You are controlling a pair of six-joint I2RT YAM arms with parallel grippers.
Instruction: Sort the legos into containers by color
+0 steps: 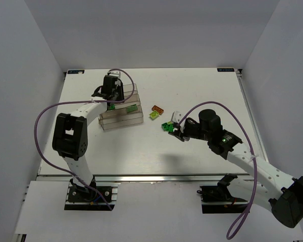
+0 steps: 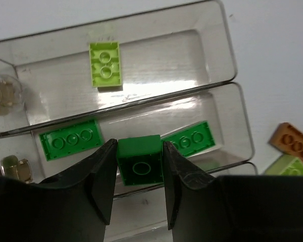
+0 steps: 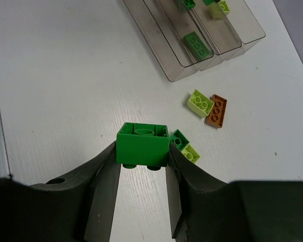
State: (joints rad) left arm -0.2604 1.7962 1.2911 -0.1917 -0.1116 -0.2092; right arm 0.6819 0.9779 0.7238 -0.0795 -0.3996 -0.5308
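left jaws: clenched on a dark green lego [image 2: 140, 162], its hollow underside facing the wrist camera, held over the containers [image 2: 227, 65]. under it is the middle bin [image 2: 245, 136], which holds two dark green legos [image 2: 70, 139], one on each side of the held one in the wrist view. the bin beyond it holds a single lime lego [image 2: 105, 64]. cannot tell whether the held lego is above the rim or already below it.

right jaws: clenched on a brighter green lego [image 3: 143, 145], apparently clear of the table [image 3: 55, 75] and well apart from the containers. just beside it on the table, a small green piece [image 3: 179, 136] touches a small lime piece [image 3: 191, 153]. nearer the bins, a loose lime lego [image 3: 200, 102] and an orange lego [image 3: 216, 110] lie touching, side by side.

step in hand (judgement): left arm is at the drop into the green bin. right arm is carrying another green.

next move calls for: left jaws to release only when the lego sits squarely inside the middle bin's walls, not over a divider. the left arm should then back off, since the right arm's green likely wants the same bin and the two would crowd each other. four pieces are still loose on the table. no orange shows in any bin.
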